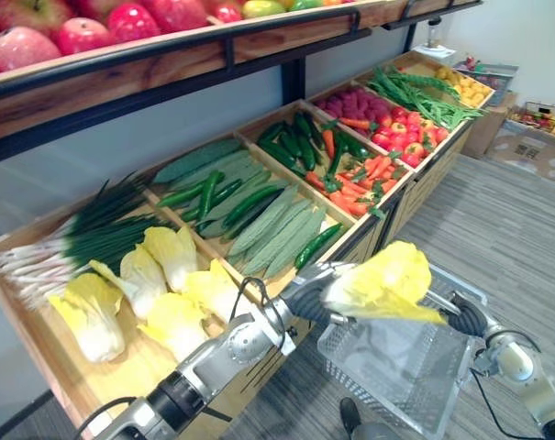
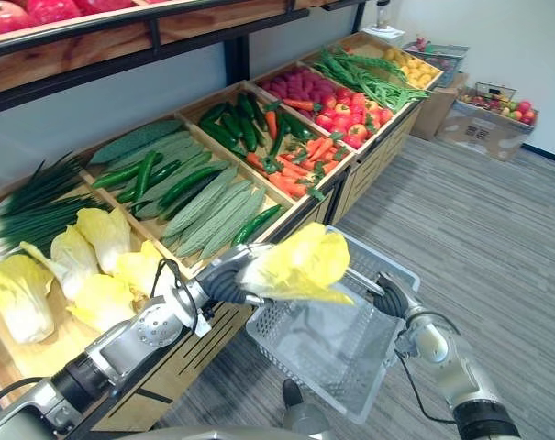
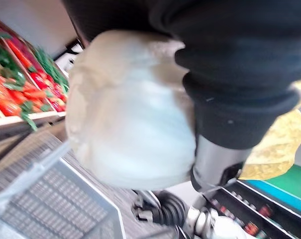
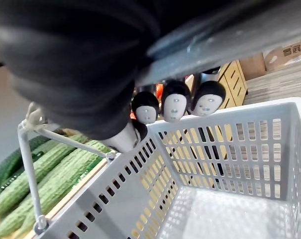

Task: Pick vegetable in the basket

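A yellow napa cabbage (image 1: 392, 280) hangs in the air over the far, shelf-side part of a grey plastic basket (image 1: 387, 367). My left hand (image 1: 312, 291) is shut on its stem end, reaching in from the lower left. In the left wrist view the cabbage's pale base (image 3: 130, 114) lies against the hand's dark cover (image 3: 240, 64), with the basket (image 3: 50, 199) below. My right hand (image 1: 465, 316) grips the basket's handle at its right side. In the right wrist view its fingers (image 4: 175, 107) curl round the handle (image 4: 230, 40), above the bare basket floor (image 4: 230, 214).
A slanted wooden shelf (image 1: 38, 348) runs along the left with bins of more cabbages (image 1: 149, 284), green onions (image 1: 84, 238), cucumbers and ridged gourds (image 1: 277, 234), chillies and carrots (image 1: 350, 170), tomatoes and beans. Apples (image 1: 84, 32) fill the upper shelf. Boxes (image 1: 534, 137) stand on the far right floor.
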You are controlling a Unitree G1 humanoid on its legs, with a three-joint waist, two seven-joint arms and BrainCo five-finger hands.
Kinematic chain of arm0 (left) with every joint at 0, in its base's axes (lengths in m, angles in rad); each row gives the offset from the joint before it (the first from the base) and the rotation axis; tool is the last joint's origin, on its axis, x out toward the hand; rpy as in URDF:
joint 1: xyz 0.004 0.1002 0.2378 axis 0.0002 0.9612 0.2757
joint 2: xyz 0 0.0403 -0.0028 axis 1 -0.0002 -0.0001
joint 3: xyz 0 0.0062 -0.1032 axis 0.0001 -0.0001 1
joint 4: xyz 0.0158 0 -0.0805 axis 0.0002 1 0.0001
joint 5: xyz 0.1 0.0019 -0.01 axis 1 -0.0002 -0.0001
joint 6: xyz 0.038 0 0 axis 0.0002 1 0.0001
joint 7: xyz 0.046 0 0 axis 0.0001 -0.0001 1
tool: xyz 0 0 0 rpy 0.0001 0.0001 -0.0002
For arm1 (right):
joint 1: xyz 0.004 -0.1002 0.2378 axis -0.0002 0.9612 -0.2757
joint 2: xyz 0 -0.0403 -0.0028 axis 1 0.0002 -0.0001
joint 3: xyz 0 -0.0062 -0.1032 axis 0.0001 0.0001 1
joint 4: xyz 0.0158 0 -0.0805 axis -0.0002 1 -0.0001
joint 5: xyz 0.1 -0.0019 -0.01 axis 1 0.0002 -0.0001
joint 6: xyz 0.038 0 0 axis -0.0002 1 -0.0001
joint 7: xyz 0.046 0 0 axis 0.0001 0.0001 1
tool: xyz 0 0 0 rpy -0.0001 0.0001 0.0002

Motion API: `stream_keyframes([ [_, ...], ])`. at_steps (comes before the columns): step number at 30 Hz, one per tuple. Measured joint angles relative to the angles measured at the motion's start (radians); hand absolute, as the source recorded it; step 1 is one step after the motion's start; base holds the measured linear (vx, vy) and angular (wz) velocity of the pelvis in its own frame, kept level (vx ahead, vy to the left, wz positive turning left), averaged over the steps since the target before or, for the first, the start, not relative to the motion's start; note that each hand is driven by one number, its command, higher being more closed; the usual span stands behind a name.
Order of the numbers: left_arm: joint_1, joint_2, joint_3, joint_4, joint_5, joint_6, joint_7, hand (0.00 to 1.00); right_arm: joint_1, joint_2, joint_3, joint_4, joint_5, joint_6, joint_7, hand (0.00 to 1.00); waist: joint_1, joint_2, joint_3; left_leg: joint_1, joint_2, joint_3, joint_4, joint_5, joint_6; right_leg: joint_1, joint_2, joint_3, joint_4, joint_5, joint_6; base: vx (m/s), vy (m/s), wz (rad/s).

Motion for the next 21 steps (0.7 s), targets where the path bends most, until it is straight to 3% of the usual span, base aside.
stream_keyframes([
  [4, -0.025, 0.012, -0.045, -0.029, -0.069, -0.011, -0.059, 1.0, 0.0, -0.015, 0.0, -0.047, 0.121, 0.0, 0.08, 1.0, -0.004, 0.014, -0.001, -0.004, 0.017, 0.018, 0.027, -0.01, -0.006, -0.009, 0.012, 0.001, 0.005, 0.003, -0.005, -0.04, -0.049, -0.15],
  [10, -0.049, 0.019, -0.152, -0.035, -0.063, -0.03, -0.119, 1.0, -0.001, -0.078, 0.002, -0.102, 0.186, -0.014, 0.203, 1.0, -0.006, 0.038, -0.014, -0.008, 0.035, 0.044, 0.062, -0.028, -0.018, -0.031, 0.02, -0.004, 0.03, -0.013, -0.024, -0.06, -0.035, -0.1],
  [15, -0.083, 0.019, -0.205, -0.022, -0.055, -0.02, -0.119, 1.0, -0.012, -0.103, 0.031, -0.103, 0.227, -0.014, 0.271, 1.0, -0.017, 0.042, -0.016, -0.012, 0.042, 0.065, 0.073, -0.029, -0.02, -0.05, 0.022, -0.01, 0.042, -0.026, -0.033, -0.03, -0.026, -0.08],
  [21, -0.087, -0.016, -0.22, 0.153, 0.029, 0.006, -0.088, 1.0, -0.013, -0.122, 0.041, -0.139, 0.253, -0.021, 0.354, 1.0, -0.041, 0.054, -0.024, 0.008, 0.037, 0.101, 0.059, -0.031, -0.025, -0.064, 0.016, -0.048, 0.057, -0.028, -0.043, -0.03, -0.007, -0.14],
])
